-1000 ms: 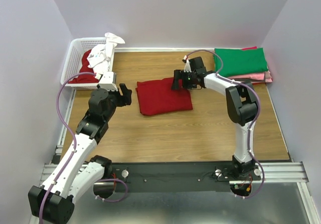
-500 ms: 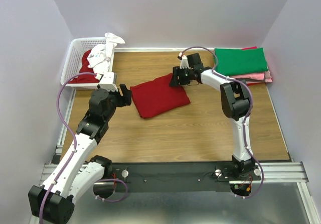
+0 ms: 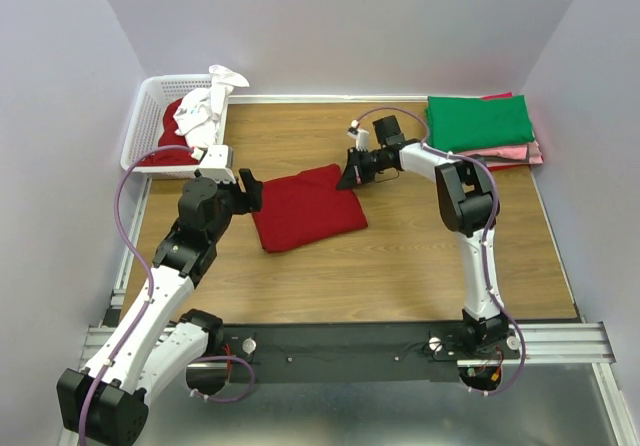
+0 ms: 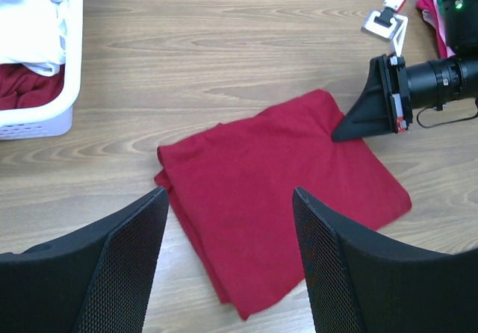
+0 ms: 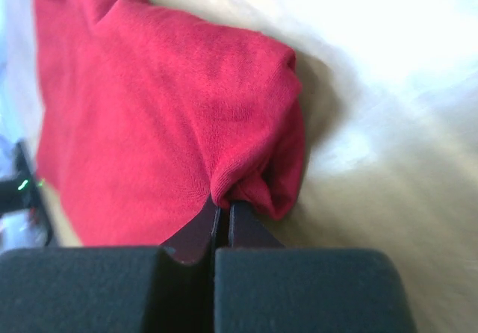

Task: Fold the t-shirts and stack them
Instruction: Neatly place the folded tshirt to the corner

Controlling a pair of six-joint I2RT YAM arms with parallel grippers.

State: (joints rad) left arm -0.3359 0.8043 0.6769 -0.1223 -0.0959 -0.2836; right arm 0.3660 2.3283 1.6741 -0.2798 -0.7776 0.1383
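A folded red t-shirt (image 3: pixel 305 209) (image 4: pixel 284 198) (image 5: pixel 149 109) lies askew on the wooden table, left of centre. My right gripper (image 3: pixel 347 181) (image 4: pixel 340 134) (image 5: pixel 222 204) is low at the shirt's far right corner, shut, with a pucker of the folded edge pinched at its tips. My left gripper (image 3: pixel 250 191) (image 4: pixel 228 195) hovers open over the shirt's left end and touches nothing. A folded green t-shirt (image 3: pixel 480 121) tops a stack on a pink one (image 3: pixel 525 153) at the far right. A white t-shirt (image 3: pixel 200 111) (image 4: pixel 30 19) and a dark red one (image 3: pixel 165 146) sit in the basket.
The white lattice basket (image 3: pixel 145 116) (image 4: pixel 45 120) stands at the far left corner, close behind my left arm. Grey walls close in the table on three sides. Bare wood lies between the red shirt and the stack.
My right gripper went from open to shut at the shirt's corner and moved left. The red shirt slid left toward the left gripper and turned. The left arm stayed put.
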